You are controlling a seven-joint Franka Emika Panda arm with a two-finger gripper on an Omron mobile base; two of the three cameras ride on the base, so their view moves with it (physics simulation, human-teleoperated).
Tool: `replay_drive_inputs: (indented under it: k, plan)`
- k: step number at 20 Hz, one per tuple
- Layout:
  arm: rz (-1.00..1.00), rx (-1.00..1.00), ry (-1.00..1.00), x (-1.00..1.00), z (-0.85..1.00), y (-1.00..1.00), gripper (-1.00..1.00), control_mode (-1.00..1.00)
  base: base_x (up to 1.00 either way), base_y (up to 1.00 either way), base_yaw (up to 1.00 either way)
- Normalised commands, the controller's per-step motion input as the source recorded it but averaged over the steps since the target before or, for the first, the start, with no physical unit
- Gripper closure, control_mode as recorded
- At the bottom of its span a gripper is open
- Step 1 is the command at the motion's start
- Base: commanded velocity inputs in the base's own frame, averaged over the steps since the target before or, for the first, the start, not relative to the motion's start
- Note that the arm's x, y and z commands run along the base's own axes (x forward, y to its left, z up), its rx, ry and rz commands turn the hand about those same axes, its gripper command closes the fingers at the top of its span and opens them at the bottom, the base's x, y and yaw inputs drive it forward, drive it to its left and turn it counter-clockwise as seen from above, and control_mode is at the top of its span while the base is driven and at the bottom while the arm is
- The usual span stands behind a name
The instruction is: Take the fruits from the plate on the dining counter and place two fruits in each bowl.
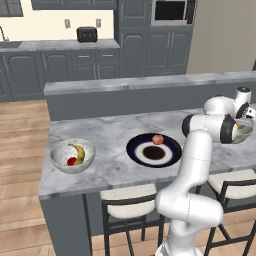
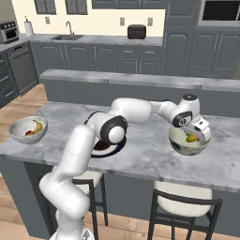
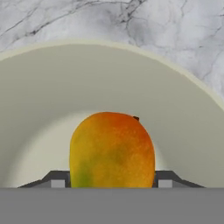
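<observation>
Two fruits, a banana (image 1: 78,151) and a red round one (image 1: 71,161), lay in the white-grey speckled bowl (image 1: 56,159) at the left end of the surface (image 1: 110,170). A pinkish-red round fruit (image 1: 157,139) sat on the far rim of the navy plate (image 1: 135,146) near the middle.

From the base the arm rose, bent at its elbow above the plate, and reached level to the right, its wrist turned down over the cream-grey bowl (image 2: 179,145). The tool (image 3: 112,183) hung inside that bowl, its finger tips (image 3: 57,180) standing on either side of the yellow-green oval fruit (image 3: 112,148), close against its flanks; whether they actually pressed it could not be told. That fruit sat low against the bowl's darker inside.
</observation>
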Motion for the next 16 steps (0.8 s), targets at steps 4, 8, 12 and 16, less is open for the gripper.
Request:
replay_drive_inputs:
  k: [4,8,12,16]
  plan:
    - [0.0,0.0,0.0,0.0,0.03,0.05,-1.0,-1.0,0.0,0.0,0.0]
    - [0.0,0.05,-0.04,-0.31,0.59,0.27,-1.0,-1.0,0.0,0.0,0.0]
    - [0.0,0.11,-0.1,-0.61,0.91,0.6,-1.0,-1.0,0.0,0.0,0.0]
    - [0.04,0.05,-0.06,-0.56,0.79,0.99,-1.0,-1.0,0.0,0.0,0.0]
